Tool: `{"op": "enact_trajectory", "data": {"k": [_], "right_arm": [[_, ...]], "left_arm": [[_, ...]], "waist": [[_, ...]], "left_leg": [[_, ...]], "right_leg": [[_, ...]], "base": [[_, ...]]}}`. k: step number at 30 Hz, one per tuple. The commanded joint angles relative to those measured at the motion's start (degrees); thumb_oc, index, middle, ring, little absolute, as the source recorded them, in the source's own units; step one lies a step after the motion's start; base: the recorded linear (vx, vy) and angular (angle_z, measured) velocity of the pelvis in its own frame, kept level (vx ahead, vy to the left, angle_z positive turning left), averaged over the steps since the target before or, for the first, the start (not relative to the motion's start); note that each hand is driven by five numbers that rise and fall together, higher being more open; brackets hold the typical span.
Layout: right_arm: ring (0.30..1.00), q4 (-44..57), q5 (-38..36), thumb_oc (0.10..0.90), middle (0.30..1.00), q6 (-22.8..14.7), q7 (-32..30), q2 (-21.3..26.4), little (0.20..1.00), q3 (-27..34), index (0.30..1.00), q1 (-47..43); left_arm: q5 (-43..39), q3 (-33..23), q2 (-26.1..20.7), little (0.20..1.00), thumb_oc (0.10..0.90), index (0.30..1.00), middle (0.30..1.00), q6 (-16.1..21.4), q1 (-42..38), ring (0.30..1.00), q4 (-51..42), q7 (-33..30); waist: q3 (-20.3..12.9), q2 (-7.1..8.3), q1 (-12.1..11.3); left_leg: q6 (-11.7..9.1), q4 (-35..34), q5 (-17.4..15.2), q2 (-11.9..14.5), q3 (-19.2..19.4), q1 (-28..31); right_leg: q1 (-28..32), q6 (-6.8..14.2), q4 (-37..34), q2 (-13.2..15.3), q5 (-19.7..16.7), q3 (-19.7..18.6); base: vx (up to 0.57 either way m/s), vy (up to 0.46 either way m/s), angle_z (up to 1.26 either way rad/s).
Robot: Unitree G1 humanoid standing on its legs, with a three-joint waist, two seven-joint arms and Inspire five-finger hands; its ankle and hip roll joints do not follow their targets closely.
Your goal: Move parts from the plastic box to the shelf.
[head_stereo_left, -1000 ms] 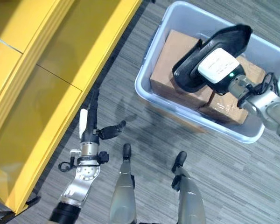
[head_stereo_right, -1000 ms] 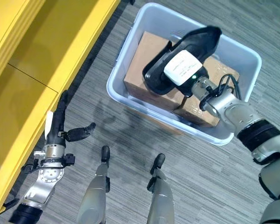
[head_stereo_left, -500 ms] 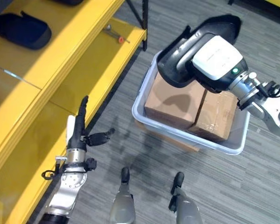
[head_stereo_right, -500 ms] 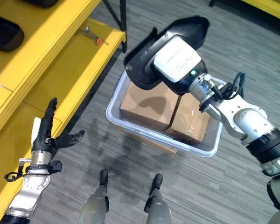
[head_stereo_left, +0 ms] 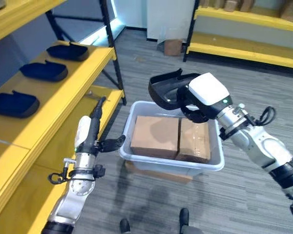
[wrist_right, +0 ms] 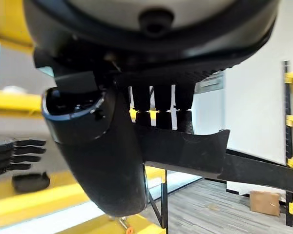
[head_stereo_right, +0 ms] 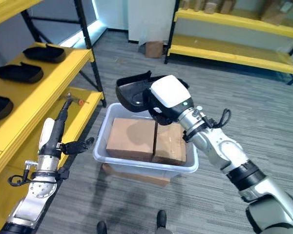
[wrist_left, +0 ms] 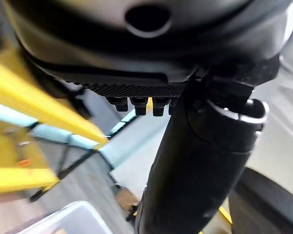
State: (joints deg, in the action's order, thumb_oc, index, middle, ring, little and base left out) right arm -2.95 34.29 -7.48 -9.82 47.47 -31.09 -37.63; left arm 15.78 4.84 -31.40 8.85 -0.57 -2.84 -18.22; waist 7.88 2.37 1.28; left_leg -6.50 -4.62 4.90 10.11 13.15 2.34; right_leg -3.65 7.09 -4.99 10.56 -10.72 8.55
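My right hand (head_stereo_left: 208, 92) is shut on a black moulded part (head_stereo_left: 168, 90) and holds it in the air above the far rim of the grey plastic box (head_stereo_left: 171, 165). In the right wrist view its fingers (wrist_right: 156, 105) curl over the part's edge (wrist_right: 185, 146). Two cardboard boxes (head_stereo_left: 154, 135) lie side by side in the plastic box. My left hand (head_stereo_left: 89, 134) stands open beside the box's left end, fingers straight forward and thumb pointing at the box. The yellow shelf (head_stereo_left: 53, 97) on the left carries three similar black parts (head_stereo_left: 44, 70).
A small red-handled tool (head_stereo_right: 75, 100) lies on the lower yellow shelf board by a black upright post (head_stereo_left: 112, 58). Another yellow shelf (head_stereo_left: 244, 48) runs along the back, with a small cardboard box (head_stereo_left: 173, 47) on the floor before it.
The camera has swung up to show the room. My right hand has lifted the black part from just over the cardboard boxes to well above the box. The left hand stays open.
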Motion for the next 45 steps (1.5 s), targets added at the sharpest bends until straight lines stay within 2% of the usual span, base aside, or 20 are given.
{"op": "enact_trajectory", "data": {"k": [1, 2, 8, 12, 19, 21, 25, 30, 45], "right_arm": [[0.300, 0.79, -4.57, 0.400, 0.300, -1.65, -3.95, -0.87, 0.300, 0.33, 0.300, -6.40], [0.300, 0.34, -5.45, 0.400, 0.300, -2.05, -3.85, -1.29, 0.300, -0.59, 0.300, -6.91], [0.300, 0.15, -6.40, 0.400, 0.300, -2.63, -3.48, -1.40, 0.300, -2.04, 0.300, -7.57], [0.300, 0.24, -7.74, 0.400, 0.300, -3.37, -2.79, -1.16, 0.300, -4.34, 0.300, -9.11], [0.300, 0.10, -7.66, 0.400, 0.300, -3.90, -1.95, -0.30, 0.300, -6.53, 0.300, -10.89], [0.300, 0.39, -7.62, 0.400, 0.300, -4.18, -1.50, -0.04, 0.300, -7.61, 0.300, -11.66], [0.300, 0.31, -7.55, 0.400, 0.300, -4.35, -1.50, 0.09, 0.300, -7.98, 0.300, -12.18], [0.300, 0.33, -7.48, 0.400, 0.300, -4.36, -1.52, -0.15, 0.300, -7.94, 0.300, -12.43], [0.300, -0.66, -6.83, 0.400, 0.300, -3.59, -1.84, -2.94, 0.300, -8.06, 0.300, -12.98]], "left_arm": [[9.60, 2.52, -7.09, 1.000, 0.900, 1.000, 1.000, 5.07, -8.10, 1.000, -3.79, -7.09], [13.69, 3.69, -8.79, 1.000, 0.900, 1.000, 1.000, 4.76, -10.81, 1.000, -4.15, -8.85], [19.72, 6.19, -10.58, 1.000, 0.900, 1.000, 1.000, 4.07, -14.23, 1.000, -3.86, -11.23], [25.64, 9.65, -13.48, 1.000, 0.900, 1.000, 1.000, 3.17, -18.31, 1.000, -2.81, -12.06], [30.96, 12.72, -16.22, 1.000, 0.900, 1.000, 1.000, 1.84, -22.49, 1.000, -0.56, -12.85], [33.06, 14.08, -18.33, 1.000, 0.900, 1.000, 1.000, 1.54, -24.58, 1.000, 0.04, -12.82], [33.91, 15.07, -19.19, 1.000, 0.900, 1.000, 1.000, 1.40, -25.29, 1.000, 0.83, -12.78], [34.25, 15.55, -19.13, 1.000, 0.900, 1.000, 1.000, 1.39, -25.03, 1.000, 1.11, -12.51], [32.29, 19.67, -13.29, 1.000, 0.900, 1.000, 1.000, 2.04, -26.44, 1.000, 2.38, -11.11]], "waist": [[-7.16, 1.51, -1.01], [-7.48, 1.55, -0.53], [-7.83, 1.55, 0.12], [-8.25, 1.40, 0.92], [-8.28, 1.25, 1.44], [-8.18, 1.22, 1.72], [-8.03, 1.24, 1.83], [-7.79, 1.37, 1.79], [-7.52, 1.56, 2.53]], "left_leg": [[-0.70, -0.38, -2.45, 2.90, -2.14, 1.64], [-0.76, -0.38, -2.61, 3.04, -2.01, 2.00], [-0.88, -0.38, -2.83, 3.26, -1.75, 2.56], [-1.04, -0.38, -2.89, 3.63, -1.30, 3.18], [-1.18, -0.38, -3.03, 3.77, -1.00, 3.84], [-1.21, -0.38, -3.17, 3.78, -0.69, 4.12], [-1.22, -0.38, -3.22, 3.76, -0.50, 4.33], [-1.18, -0.38, -3.38, 3.71, -0.23, 4.53], [-0.69, -0.38, -4.02, 3.24, 0.65, 5.40]], "right_leg": [[2.87, 4.88, 0.26, 3.28, 1.66, 0.89], [3.18, 4.87, 0.29, 3.19, 1.80, 0.76], [3.54, 4.77, 0.34, 2.93, 2.02, 0.48], [3.96, 4.65, 0.40, 2.71, 2.31, 0.31], [4.45, 4.61, 0.30, 2.49, 2.42, -0.19], [4.56, 4.62, 0.25, 2.51, 2.40, -0.36], [4.60, 4.64, 0.24, 2.48, 2.36, -0.56], [4.63, 4.73, 0.19, 2.59, 2.29, -0.73], [4.61, 4.59, 0.26, 2.62, 2.47, -1.74]], "base": [[0.02, -0.017, -0.15], [0.01, -0.014, -0.12], [0.00, -0.002, -0.02], [0.00, 0.000, 0.00], [0.00, 0.001, 0.00], [0.00, 0.000, 0.00], [0.00, 0.000, 0.00], [0.00, 0.000, 0.00], [0.01, 0.003, -0.03]]}}
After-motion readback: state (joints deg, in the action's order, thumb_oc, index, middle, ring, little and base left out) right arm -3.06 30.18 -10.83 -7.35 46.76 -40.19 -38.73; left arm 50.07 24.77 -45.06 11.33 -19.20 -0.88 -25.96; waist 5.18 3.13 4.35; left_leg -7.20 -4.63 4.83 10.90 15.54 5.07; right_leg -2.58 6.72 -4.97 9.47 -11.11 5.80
